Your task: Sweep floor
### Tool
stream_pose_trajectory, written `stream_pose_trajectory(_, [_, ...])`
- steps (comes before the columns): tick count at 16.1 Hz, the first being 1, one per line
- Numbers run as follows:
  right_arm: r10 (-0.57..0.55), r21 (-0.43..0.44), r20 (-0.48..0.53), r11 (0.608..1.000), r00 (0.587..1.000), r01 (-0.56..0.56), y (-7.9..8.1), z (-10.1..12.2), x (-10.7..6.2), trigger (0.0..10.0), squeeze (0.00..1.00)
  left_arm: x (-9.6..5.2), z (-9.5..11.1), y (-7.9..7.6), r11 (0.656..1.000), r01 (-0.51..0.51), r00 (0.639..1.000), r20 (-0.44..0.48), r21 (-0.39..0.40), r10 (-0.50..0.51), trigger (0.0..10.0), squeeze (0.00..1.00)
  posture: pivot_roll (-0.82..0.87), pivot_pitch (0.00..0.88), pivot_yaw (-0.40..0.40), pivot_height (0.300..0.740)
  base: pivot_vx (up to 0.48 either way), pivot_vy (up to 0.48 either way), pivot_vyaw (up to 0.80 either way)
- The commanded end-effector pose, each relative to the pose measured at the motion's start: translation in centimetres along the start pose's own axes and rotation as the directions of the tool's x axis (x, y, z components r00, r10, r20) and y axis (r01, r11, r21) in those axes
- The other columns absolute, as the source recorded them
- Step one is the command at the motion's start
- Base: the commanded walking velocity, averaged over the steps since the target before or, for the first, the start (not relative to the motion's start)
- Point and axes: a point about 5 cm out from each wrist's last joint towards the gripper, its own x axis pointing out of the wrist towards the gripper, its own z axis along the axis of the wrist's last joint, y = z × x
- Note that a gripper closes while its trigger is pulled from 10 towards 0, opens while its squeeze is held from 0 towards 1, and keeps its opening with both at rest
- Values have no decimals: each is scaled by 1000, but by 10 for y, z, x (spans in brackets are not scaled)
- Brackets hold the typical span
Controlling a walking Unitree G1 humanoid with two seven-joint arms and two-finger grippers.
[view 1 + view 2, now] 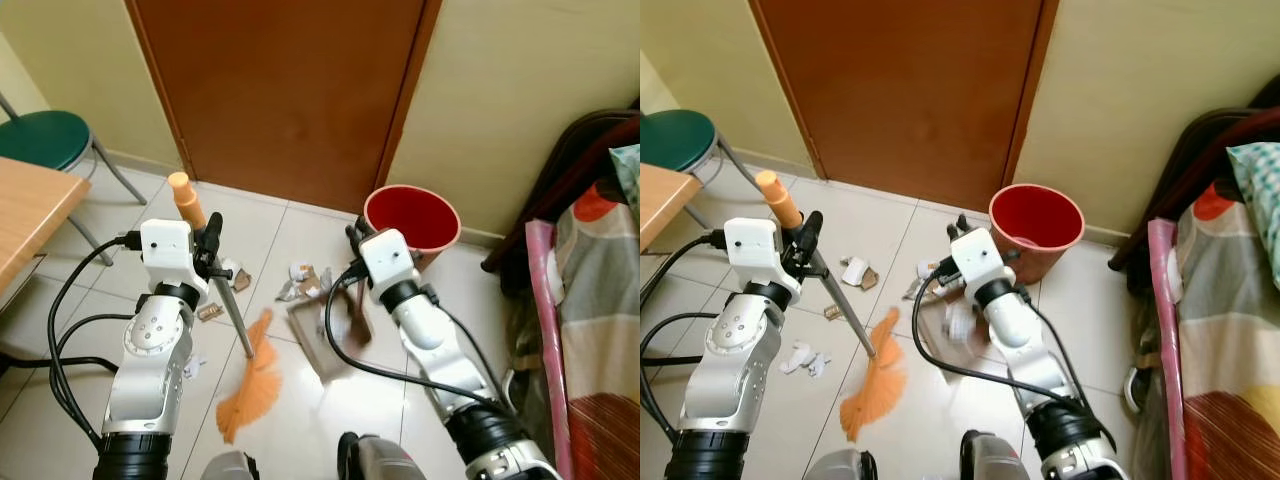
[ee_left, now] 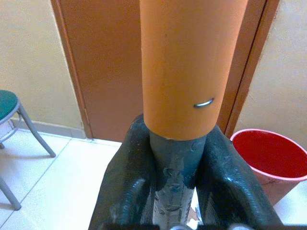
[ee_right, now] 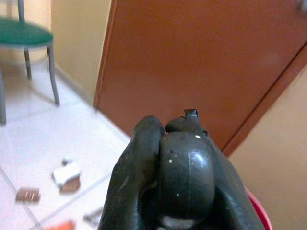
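The left end effector (image 1: 210, 245) pinches the broom (image 1: 240, 330) below its orange grip; the bristles rest on the floor (image 1: 90, 300) beside the dustpan (image 1: 325, 340). The right end effector (image 3: 165, 158) is pressed together on the dustpan handle. Litter (image 1: 855, 272) lies scattered between door (image 1: 290, 90) and dustpan. A bin (image 1: 412, 222) stands by the wall. Counter (image 1: 25, 205), chair (image 1: 45, 140) and bed (image 1: 600, 300) hem in the open tiles.

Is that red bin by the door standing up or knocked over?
Standing upright. The red bin rests on the tiled floor with its round mouth facing up.
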Motion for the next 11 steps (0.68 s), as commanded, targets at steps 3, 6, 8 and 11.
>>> stream_pose_trajectory(3, [-11, -87, 30, 996, 999, 14, -8, 2, -3, 10000, 0, 0, -3, -3, 1000, -5, 1000, -2, -1, 5, 10000, 0, -21, 105, -34, 740, 0, 0, 0])
stream_pose_trajectory(6, [40, -48, 48, 998, 998, -38, -1, 6, -1, 10000, 0, 2, -4, -6, 1000, -4, 1000, -4, -4, 4, 10000, 0, -33, 104, -38, 740, 0, 0, 0])
stream_pose_trajectory(8, [-101, 72, -33, 992, 994, 104, -16, -2, 0, 10000, 0, 4, -4, -7, 1000, -8, 1000, -3, -6, 8, 10000, 0, -35, 103, -44, 740, 0, 0, 0])
stream_pose_trajectory(11, [-168, 217, -133, 957, 977, 194, -25, -16, -2, 10000, 0, 4, -5, -7, 1000, -16, 1000, 0, -8, 16, 10000, 0, -37, 103, -47, 740, 0, 0, 0])
